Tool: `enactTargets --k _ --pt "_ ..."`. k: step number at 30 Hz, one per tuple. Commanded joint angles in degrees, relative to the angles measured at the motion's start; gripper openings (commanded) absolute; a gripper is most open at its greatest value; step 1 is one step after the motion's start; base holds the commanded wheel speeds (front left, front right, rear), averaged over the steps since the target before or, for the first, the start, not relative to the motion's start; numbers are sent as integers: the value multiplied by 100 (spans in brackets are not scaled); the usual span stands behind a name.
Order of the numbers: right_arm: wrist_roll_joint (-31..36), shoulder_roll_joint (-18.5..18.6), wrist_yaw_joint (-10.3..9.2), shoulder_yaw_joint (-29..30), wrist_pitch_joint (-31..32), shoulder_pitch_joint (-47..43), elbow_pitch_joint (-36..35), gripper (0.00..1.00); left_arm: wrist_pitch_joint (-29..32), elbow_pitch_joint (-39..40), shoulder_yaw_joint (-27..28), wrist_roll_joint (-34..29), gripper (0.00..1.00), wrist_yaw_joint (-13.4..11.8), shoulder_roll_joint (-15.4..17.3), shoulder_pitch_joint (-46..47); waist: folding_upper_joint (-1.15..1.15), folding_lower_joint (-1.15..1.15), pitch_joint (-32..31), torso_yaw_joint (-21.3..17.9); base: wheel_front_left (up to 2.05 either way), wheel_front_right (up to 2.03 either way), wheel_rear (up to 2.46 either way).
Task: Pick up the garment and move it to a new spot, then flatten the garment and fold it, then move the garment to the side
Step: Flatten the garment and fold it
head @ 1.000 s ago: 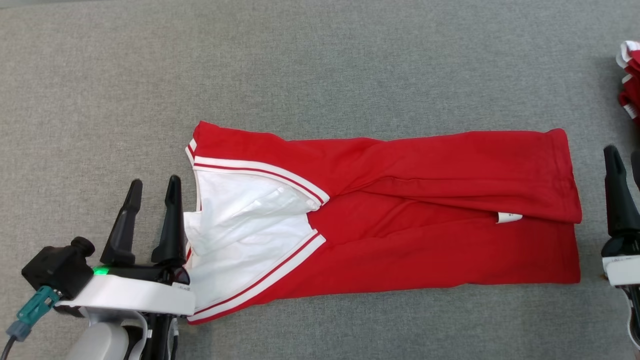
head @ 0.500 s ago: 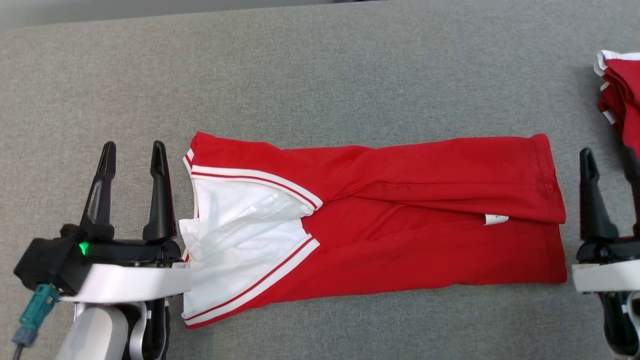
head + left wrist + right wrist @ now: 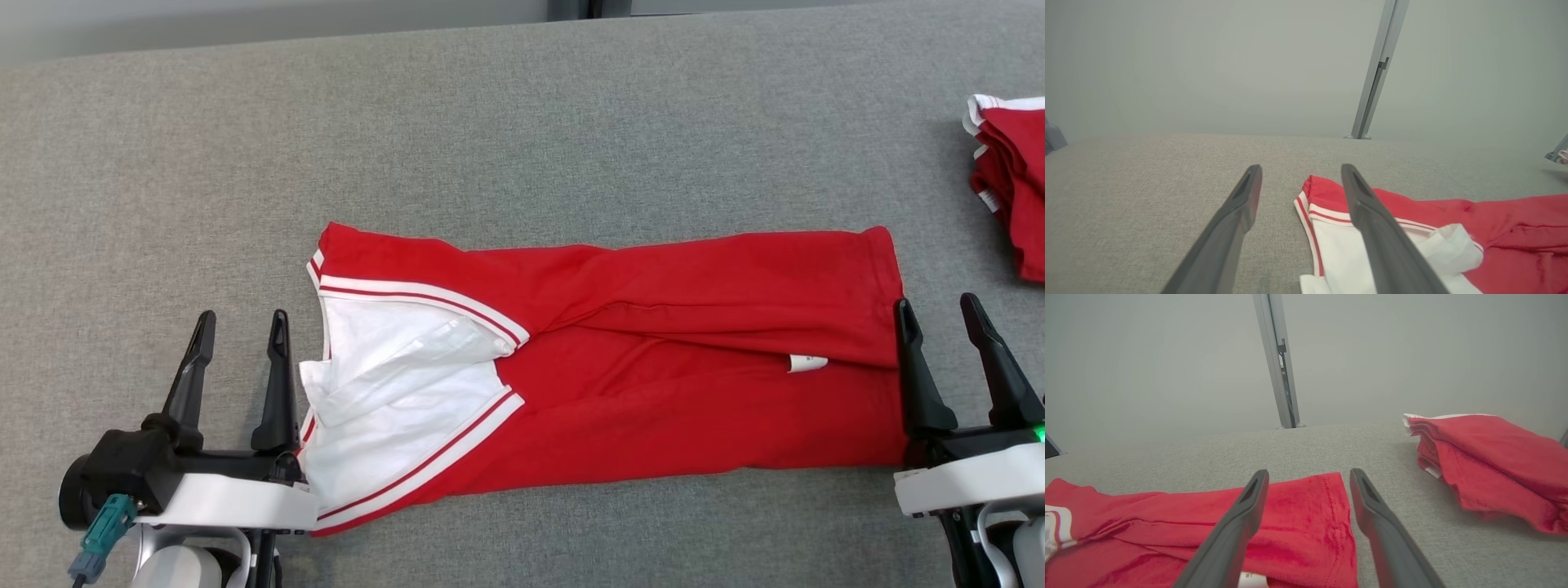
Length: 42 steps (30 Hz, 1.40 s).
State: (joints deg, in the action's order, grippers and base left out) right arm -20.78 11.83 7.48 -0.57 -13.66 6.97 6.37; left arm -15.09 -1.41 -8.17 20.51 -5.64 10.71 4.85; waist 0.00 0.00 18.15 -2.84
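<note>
Head view, nearest first. At 8 o'clock, the left gripper rests with its fingers spread apart and nothing between them, its inner finger just beside the garment's white neck opening. Measured against the cloth, it stands where it did a second ago. At 4 o'clock, the right gripper, also spread and empty, has closed in from the frame's edge. Its inner finger now stands at the hem, where a second ago it was apart from the hem. Part of the apparent shift is camera motion, since the whole scene has slid.

At centre lies the garment, a red shirt folded lengthwise into a band running from 9 to 3 o'clock on the grey surface. Its creases and small label are unchanged. At 2 o'clock, well apart, sits a pile of red garments.

Interpretation: the lengthwise fold appears done. With a gripper posted at each end, the cross fold probably comes next, and neither end is yet gripped.
</note>
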Motion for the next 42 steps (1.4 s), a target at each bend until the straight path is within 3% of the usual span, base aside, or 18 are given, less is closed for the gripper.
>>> enactTargets --k 1,25,34,42 --pt "51 11 3 -17 -54 -19 30 100 -7 -107 78 -55 100 74 16 32 0 0 -17 7 0 0 0" --pt "-36 133 2 33 52 160 409 100 -7 -467 206 -295 100 406 -226 213 0 0 43 84 0 0 0" --pt "-278 139 2 -43 121 358 1437 100 -7 -570 226 -352 100 536 -326 442 0 0 231 176 0 0 0" --pt "-675 60 4 -522 80 606 2320 100 -7 -587 306 -414 100 603 -348 513 0 0 343 159 0 0 0"
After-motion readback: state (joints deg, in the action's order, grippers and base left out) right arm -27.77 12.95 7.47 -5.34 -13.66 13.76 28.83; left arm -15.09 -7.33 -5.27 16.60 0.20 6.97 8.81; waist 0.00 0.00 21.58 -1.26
